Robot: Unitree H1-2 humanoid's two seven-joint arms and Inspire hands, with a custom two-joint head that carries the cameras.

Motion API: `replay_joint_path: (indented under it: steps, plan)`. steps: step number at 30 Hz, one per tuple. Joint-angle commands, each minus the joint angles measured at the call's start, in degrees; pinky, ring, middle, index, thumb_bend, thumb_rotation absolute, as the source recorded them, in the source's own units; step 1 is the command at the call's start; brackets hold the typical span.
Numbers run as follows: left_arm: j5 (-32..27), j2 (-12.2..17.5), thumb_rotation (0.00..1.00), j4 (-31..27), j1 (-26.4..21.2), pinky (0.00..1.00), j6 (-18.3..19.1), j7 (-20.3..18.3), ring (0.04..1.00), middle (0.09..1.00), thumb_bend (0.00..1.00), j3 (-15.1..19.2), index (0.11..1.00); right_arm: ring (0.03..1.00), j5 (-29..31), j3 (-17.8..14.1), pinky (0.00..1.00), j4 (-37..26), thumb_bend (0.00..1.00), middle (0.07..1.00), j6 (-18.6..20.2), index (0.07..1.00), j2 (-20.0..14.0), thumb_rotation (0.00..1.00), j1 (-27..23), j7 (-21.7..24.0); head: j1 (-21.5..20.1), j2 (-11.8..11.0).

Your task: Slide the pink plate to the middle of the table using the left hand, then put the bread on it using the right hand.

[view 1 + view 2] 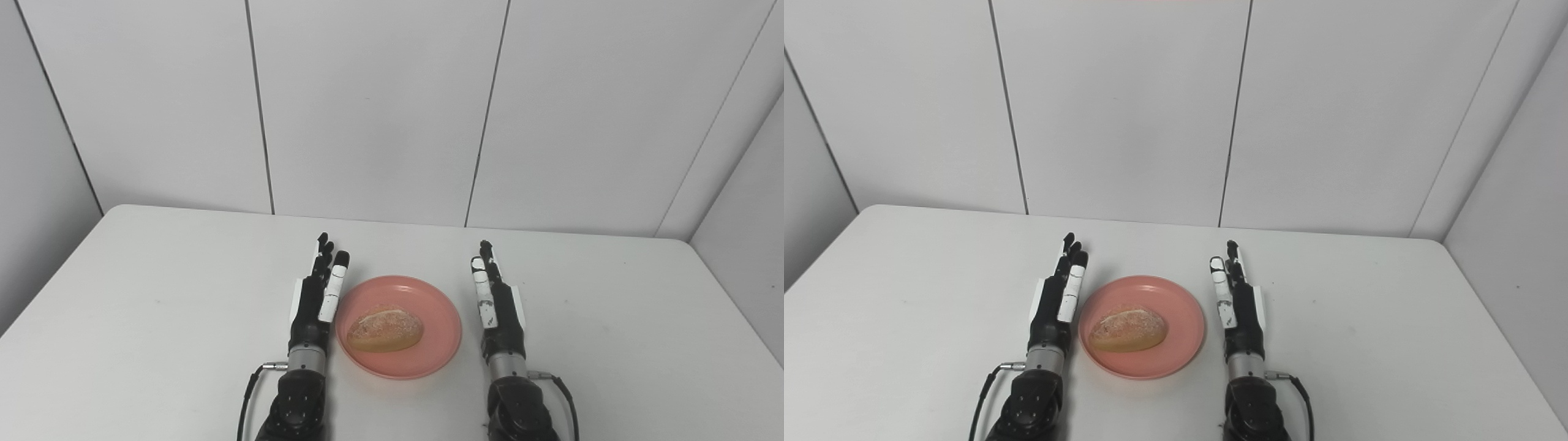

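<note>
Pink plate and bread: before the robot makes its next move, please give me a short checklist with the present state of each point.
1. Pink plate near the middle of the table, between the two hands: ok.
2. Bread lying on the plate, inside its rim: ok.
3. Left hand holding nothing, fingers straight: ok.
4. Left hand clear of the plate: cannot tell; it stands right at the plate's left rim, and contact cannot be judged.
5. Right hand holding nothing, apart from the plate's right rim: ok.
6. Bread steady, not about to roll: cannot tell from one moment.
</note>
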Motion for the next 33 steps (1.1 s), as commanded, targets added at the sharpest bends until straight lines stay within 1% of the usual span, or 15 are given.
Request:
replay_joint_path:
  steps: [1, 4, 7, 14, 17, 20, 22, 24, 25, 28, 33]
  plan:
    - [0.75, 0.01, 0.99, 2.25, 3.28, 1.0, -0.28, 0.4, 1.0, 1.0, 0.85, -0.39, 0.977, 1.0, 0.11, 0.07, 1.0, 1.38, 0.86, 0.996, 0.06, 0.971, -0.06, 1.0, 3.27, 0.11, 0.04, 0.01]
    - [1.12, 0.24, 1.0, 2.67, 3.13, 1.0, -0.4, 0.56, 1.0, 1.0, 0.85, -0.63, 0.991, 1.0, 0.57, -0.13, 1.0, 1.28, 0.87, 0.995, 0.35, 0.973, -0.03, 1.0, 3.23, 0.3, -0.09, 0.03]
    - [0.29, 0.16, 1.0, 2.62, 3.2, 1.0, -0.33, 0.1, 1.0, 1.0, 0.85, -0.45, 1.0, 1.0, 0.94, -0.16, 1.0, 1.26, 0.86, 0.997, 0.46, 0.977, -0.01, 1.0, 3.27, 0.37, -0.07, 0.07]
    - [-0.8, -0.06, 0.98, 2.45, 3.37, 1.0, -0.26, -0.47, 1.0, 1.0, 0.81, -0.16, 1.0, 1.0, 0.62, 0.17, 1.0, 0.97, 0.86, 0.994, 0.16, 0.97, -0.06, 1.0, 3.61, 0.0, -0.07, 0.26]
    - [-1.37, -0.22, 0.98, 2.22, 3.45, 1.0, 0.28, -0.7, 1.0, 1.0, 0.81, 0.03, 1.0, 1.0, 1.13, 0.0, 1.0, 0.68, 0.86, 0.996, 0.24, 0.972, -0.03, 1.0, 3.75, 0.33, -0.03, 0.22]
    - [-0.67, -0.04, 1.0, 2.42, 3.48, 1.0, 0.19, -0.39, 1.0, 1.0, 0.8, -0.39, 1.0, 1.0, 0.99, 0.09, 1.0, 0.67, 0.87, 0.996, 0.49, 0.973, -0.12, 1.0, 3.92, 0.19, -0.03, 0.25]
    - [-1.02, -0.14, 1.0, 2.26, 3.56, 1.0, 0.6, -0.41, 1.0, 1.0, 0.79, -0.21, 1.0, 1.0, 0.75, 0.21, 1.0, 0.83, 0.87, 0.992, 0.39, 0.973, -0.16, 1.0, 4.03, -0.04, -0.12, 0.32]
    - [-1.33, -0.27, 0.98, 1.99, 3.64, 1.0, 1.33, -0.36, 1.0, 1.0, 0.81, 0.0, 1.0, 1.0, 0.79, 0.23, 1.0, 0.91, 0.87, 0.994, 0.42, 0.972, -0.15, 1.0, 4.09, 0.0, -0.12, 0.32]
    - [-1.23, -0.23, 0.99, 2.1, 3.64, 1.0, 1.07, -0.3, 1.0, 1.0, 0.83, -0.04, 1.0, 1.0, 0.83, 0.22, 1.0, 0.94, 0.87, 0.996, 0.43, 0.974, -0.14, 1.0, 4.11, 0.02, -0.12, 0.32]
    - [-1.39, -0.21, 0.99, 2.36, 3.62, 1.0, 0.57, -0.4, 1.0, 1.0, 0.82, 0.04, 1.0, 1.0, 1.12, 0.14, 1.0, 0.89, 0.86, 0.996, 0.41, 0.974, -0.07, 1.0, 4.22, 0.22, -0.14, 0.4]
    - [-1.42, -0.19, 1.0, 2.48, 3.54, 1.0, 0.8, -0.53, 1.0, 1.0, 0.82, -0.01, 1.0, 1.0, 1.41, 0.11, 1.0, 0.99, 0.85, 0.995, 0.55, 0.978, 0.01, 1.0, 4.28, 0.32, -0.11, 0.34]
